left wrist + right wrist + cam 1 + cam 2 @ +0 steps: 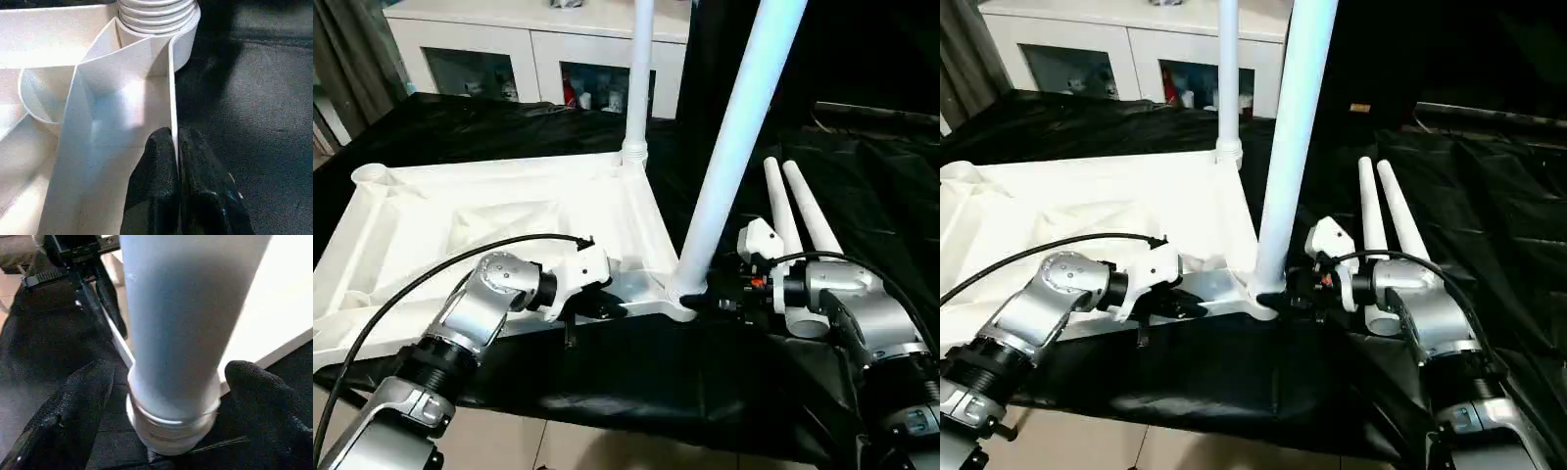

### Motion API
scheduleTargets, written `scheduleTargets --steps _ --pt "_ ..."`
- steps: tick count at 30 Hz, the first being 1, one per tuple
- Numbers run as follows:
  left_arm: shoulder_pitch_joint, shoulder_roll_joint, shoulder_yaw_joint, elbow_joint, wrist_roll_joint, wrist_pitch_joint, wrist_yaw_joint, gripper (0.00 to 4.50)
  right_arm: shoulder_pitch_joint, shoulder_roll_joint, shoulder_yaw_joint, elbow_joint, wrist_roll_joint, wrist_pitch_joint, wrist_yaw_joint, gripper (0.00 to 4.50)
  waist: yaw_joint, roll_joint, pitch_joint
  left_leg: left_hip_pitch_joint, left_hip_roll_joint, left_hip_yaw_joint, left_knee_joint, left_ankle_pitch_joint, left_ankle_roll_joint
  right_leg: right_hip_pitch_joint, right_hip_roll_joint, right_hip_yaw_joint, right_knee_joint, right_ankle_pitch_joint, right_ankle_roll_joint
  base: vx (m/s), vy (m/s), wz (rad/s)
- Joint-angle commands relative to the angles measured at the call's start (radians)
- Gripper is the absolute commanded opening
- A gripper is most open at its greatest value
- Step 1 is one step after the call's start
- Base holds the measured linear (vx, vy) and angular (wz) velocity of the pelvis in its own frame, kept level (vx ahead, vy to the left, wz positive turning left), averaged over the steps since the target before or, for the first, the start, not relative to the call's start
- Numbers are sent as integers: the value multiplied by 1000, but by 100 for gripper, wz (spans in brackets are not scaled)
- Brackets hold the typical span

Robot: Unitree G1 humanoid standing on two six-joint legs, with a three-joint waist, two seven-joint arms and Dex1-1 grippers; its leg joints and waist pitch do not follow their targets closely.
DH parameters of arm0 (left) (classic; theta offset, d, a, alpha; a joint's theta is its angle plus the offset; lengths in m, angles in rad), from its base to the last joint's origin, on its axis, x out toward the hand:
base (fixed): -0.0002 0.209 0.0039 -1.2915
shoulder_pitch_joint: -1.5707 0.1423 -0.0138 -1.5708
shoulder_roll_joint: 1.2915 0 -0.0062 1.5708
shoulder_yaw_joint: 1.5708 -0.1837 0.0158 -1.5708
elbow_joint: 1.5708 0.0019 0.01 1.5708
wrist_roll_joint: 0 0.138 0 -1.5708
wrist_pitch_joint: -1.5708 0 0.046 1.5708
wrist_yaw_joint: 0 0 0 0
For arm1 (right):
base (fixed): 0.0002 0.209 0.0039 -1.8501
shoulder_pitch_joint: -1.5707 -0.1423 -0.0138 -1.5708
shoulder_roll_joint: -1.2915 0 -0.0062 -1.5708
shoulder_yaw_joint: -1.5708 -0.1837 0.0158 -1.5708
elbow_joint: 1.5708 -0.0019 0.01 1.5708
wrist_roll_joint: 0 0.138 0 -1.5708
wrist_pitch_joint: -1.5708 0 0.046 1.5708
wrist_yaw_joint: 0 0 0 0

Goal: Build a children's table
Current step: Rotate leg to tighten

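- White plastic tabletop [509,211] upside down on black-draped work table [862,186], ribs up.
- Left gripper [177,147] pinched shut on near rim wall.
- Two legs upright in corner sockets: far leg [639,69], near leg [734,147].
- Right gripper [171,396] wide open, fingers [80,401] flanking near leg's base, no grip.
- Two spare legs [798,211] lying beside.
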Motion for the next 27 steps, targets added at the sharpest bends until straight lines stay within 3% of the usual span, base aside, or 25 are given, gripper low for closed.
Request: scheduleTargets --steps 1,5,6,14,20,22,25,27 --pt "-9 -10 5 -32 -28 -39 -23 0 -3 0 14 -9 -10 -2 0 387 -3 -4 -68 -2 20 4 -66 -69 85 83 -51 59 -61 -90 -219 0 0 0" --pt "-9 -12 4 -29 -27 -45 -21 0 -2 2 33 -4 -32 -14 -9 352 -2 -4 -71 -3 18 4 -62 -32 98 85 -50 60 -53 -28 -233 0 0 0" --pt "-9 -12 4 -28 -26 -47 -19 0 -4 6 36 3 -40 -16 -19 352 -1 -10 -72 -4 18 4 -61 -21 104 86 -51 60 -49 -15 -236 0 0 0" --pt "-4 -11 2 -26 -15 -52 -10 0 -4 15 44 21 -50 -21 -39 281 0 -12 -72 -6 16 5 -59 -24 107 86 -51 61 -53 -61 -216 0 0 0" --pt "-11 -27 12 -3 1 -43 44 0 11 43 27 41 -47 -13 -85 272 -2 -13 -72 -7 15 5 -56 -7 112 85 -49 61 -50 -49 -215 0 0 0" --pt "-33 -59 33 48 28 -18 149 0 15 77 8 79 -58 -2 -170 272 -3 -13 -69 -7 12 6 -58 -32 96 83 -49 61 -61 -102 -200 0 0 0" --pt "-60 -119 71 105 34 30 281 0 0 158 -40 168 -80 3 -377 271 -4 -12 -61 0 8 7 -63 -106 54 79 -50 60 -80 -261 -156 0 0 0" --pt "-86 -175 95 147 42 82 396 0 -29 243 -99 246 -75 15 -577 270 -11 -9 -59 -1 8 3 -69 -127 28 80 -49 57 -86 -335 -128 0 0 0"
